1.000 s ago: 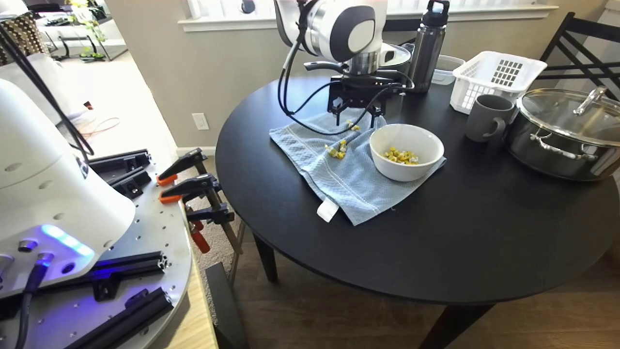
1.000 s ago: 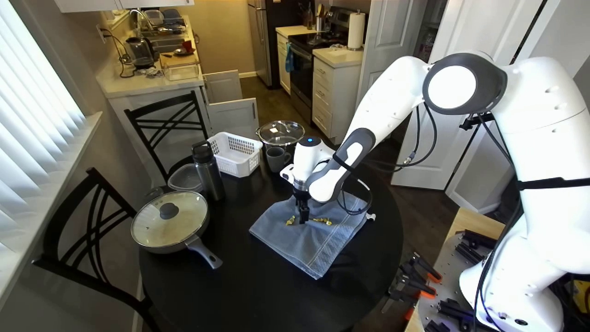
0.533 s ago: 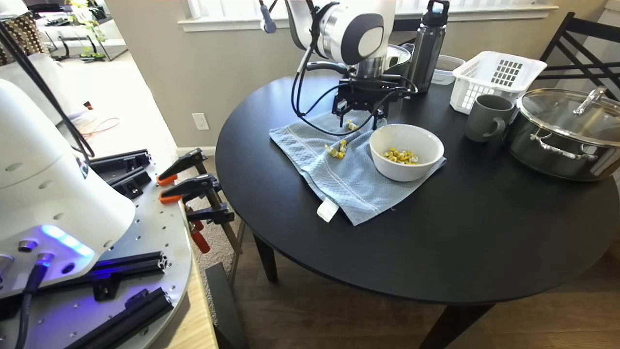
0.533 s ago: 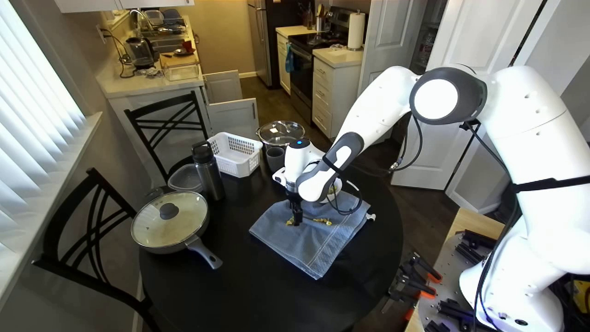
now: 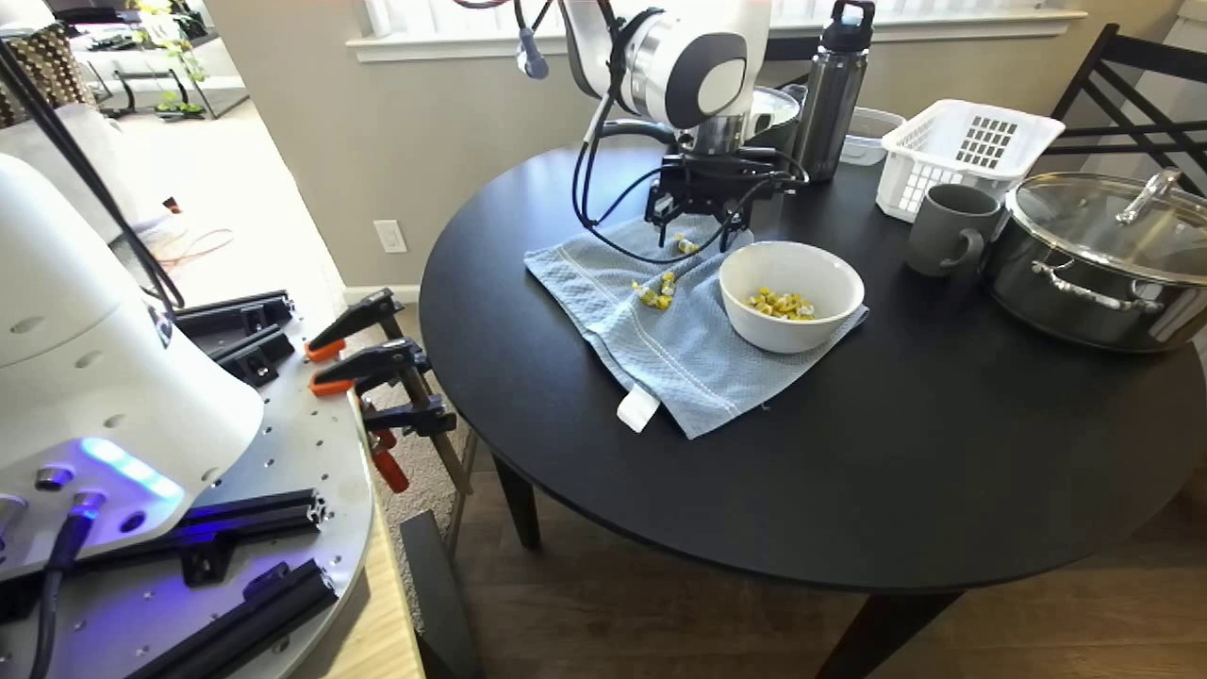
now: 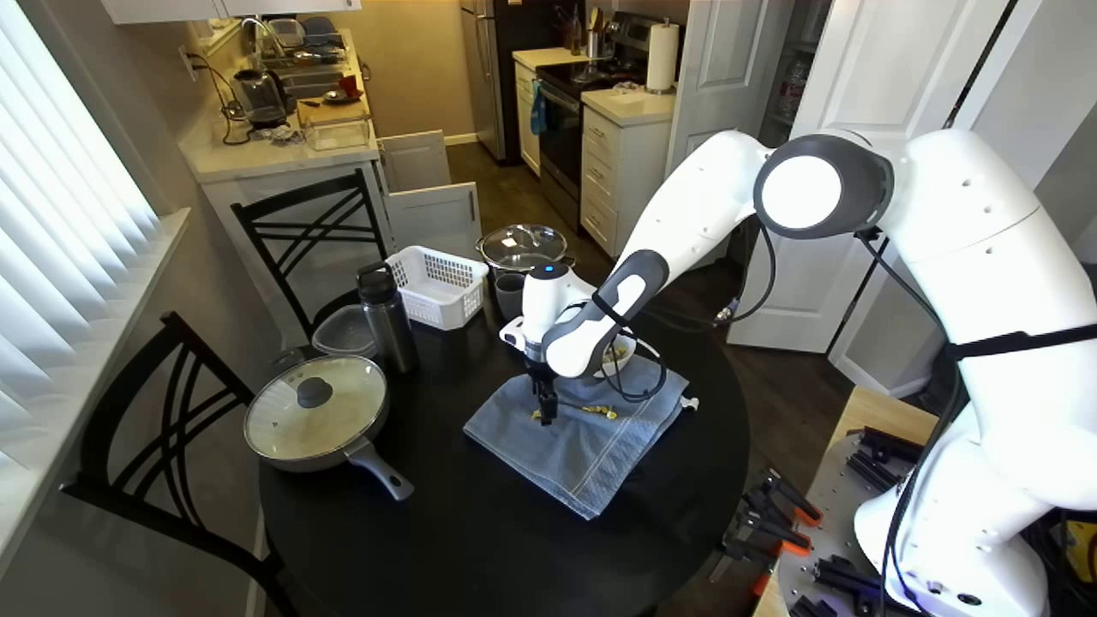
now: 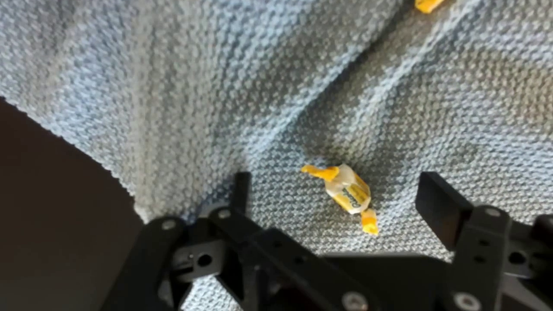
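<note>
claw (image 5: 693, 242): jaws spread wide, nothing held, sitting at 9 and 3 in wrist view | wrapped candy (image 7: 348, 190): on the blue towel (image 7: 259, 86), pretty much between them | long axis: kinda diagonal, roughly 10:30 to 4:30 | white bowl (image 5: 768, 335): about 4 o'clock from the claw in an exterior view

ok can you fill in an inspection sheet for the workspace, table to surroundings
Surface: dark round table; creased blue cloth on it
Nearest items: yellow-wrapped candy on the cloth, below the end effector; more candy farther off; white bowl, also on the cloth, holding similar pieces
Clutter: metal bottle, white basket, gray mug, lidded pot, lidded pan
End effector: open, nothing held
Cables: black cables loop near the end effector; cannot tell whether they touch the cloth
Surroundings: black chairs, window blinds, kitchen counter
</note>
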